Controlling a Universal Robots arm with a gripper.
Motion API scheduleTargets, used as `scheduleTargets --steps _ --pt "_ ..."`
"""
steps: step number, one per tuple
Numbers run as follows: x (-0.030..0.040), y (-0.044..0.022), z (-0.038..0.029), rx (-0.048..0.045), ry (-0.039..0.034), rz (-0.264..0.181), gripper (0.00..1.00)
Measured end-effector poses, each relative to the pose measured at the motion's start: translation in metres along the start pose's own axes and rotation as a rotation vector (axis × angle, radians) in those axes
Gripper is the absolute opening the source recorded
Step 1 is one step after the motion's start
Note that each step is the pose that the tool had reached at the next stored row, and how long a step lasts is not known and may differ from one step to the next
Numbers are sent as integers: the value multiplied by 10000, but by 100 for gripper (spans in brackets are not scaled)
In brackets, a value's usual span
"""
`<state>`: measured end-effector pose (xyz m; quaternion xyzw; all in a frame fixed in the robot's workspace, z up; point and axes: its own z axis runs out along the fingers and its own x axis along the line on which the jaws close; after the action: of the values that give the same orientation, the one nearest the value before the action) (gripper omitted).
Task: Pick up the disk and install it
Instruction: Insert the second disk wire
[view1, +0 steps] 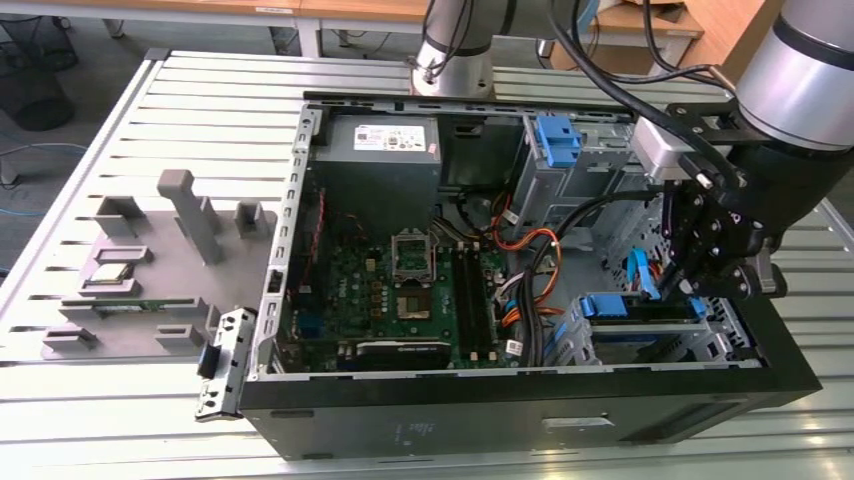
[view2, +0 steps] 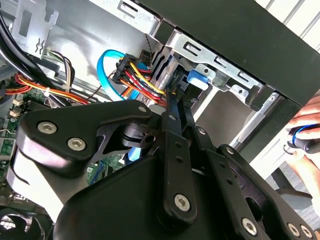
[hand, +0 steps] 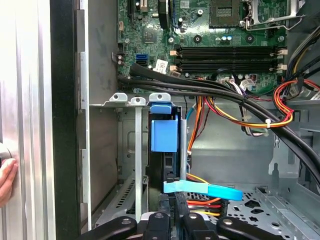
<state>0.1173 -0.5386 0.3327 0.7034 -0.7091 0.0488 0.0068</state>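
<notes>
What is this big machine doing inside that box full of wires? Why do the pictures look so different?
The box is an open computer case lying on a metal table. The machine is a robot arm; its pincer reaches down into the case. One picture comes from a camera off to the side. The other two come from cameras riding on the arm, so they see close up. By the pincer is the disk with blue rails, standing in a metal slot. A grey tray lies beside the case.
</notes>
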Motion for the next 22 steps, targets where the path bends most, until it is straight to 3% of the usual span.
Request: scheduleTargets --steps 15,22 --pt "7 -2 -30 1 -5 1 16" --pt "13 -1 -26 0 -88 6 16"
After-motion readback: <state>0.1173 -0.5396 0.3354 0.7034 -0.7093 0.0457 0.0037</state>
